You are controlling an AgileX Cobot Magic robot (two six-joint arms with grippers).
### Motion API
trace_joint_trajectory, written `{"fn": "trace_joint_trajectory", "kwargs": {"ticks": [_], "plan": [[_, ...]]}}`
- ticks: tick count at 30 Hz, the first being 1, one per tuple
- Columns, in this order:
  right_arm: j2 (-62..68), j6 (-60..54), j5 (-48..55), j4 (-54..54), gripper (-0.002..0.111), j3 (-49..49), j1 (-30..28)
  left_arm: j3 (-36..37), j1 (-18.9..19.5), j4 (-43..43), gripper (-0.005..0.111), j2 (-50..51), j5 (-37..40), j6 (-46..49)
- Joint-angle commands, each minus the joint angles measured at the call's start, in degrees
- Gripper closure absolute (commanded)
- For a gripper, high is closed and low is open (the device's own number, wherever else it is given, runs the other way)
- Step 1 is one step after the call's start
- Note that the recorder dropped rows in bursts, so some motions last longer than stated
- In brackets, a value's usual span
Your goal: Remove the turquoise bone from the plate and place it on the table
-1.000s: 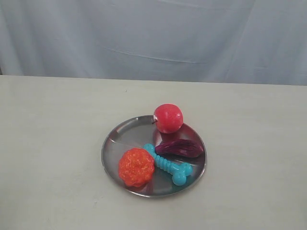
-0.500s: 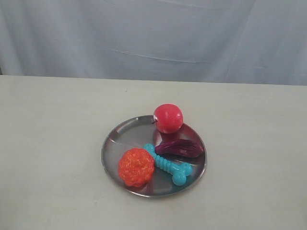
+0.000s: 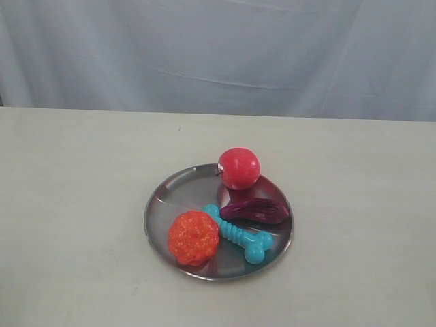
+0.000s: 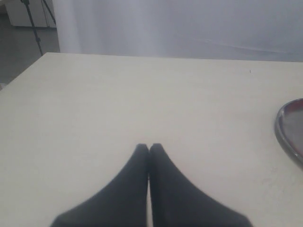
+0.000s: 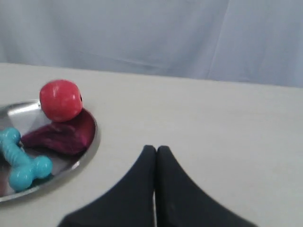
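The turquoise bone (image 3: 238,234) lies on the silver plate (image 3: 178,185), between an orange ball and a purple toy; the right wrist view also shows the bone (image 5: 21,163) and the plate's rim (image 5: 90,142). The cream table (image 3: 82,170) carries the plate near its middle. My left gripper (image 4: 149,147) is shut with nothing in it, over bare table, with the plate's edge (image 4: 285,132) off to one side. My right gripper (image 5: 156,149) is shut and empty too, beside the plate. Neither gripper appears in the exterior view.
On the plate sit a bumpy orange ball (image 3: 193,237), a red ball (image 3: 239,167) at the far rim and a dark purple toy (image 3: 255,210). A pale blue curtain (image 3: 218,54) hangs behind the table. The table's left edge (image 4: 19,75) shows in the left wrist view.
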Motion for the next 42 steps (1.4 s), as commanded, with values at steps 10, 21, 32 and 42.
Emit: {"fn": "trace_joint_trajectory", "kwargs": {"ticks": [10, 21, 32, 42], "plan": [[-0.4, -0.2, -38.2, -0.8, 0.109, 0.2, 0.1, 0.1, 0.3, 0.0, 0.107, -0.1, -0.3, -0.2], [-0.4, 28.4, -51.0, 1.1, 0.109, 0.2, 0.1, 0.1, 0.3, 0.0, 0.107, -0.1, -0.3, -0.2], [15.6, 33.2, -27.8, 3.7, 0.109, -12.6, 0.4, 0.1, 0.3, 0.0, 0.107, -0.1, -0.3, -0.2], [46.3, 34.7, -8.3, -14.1, 0.109, -34.0, 16.5, 0.1, 0.3, 0.1, 0.107, -0.1, -0.3, -0.2]]}}
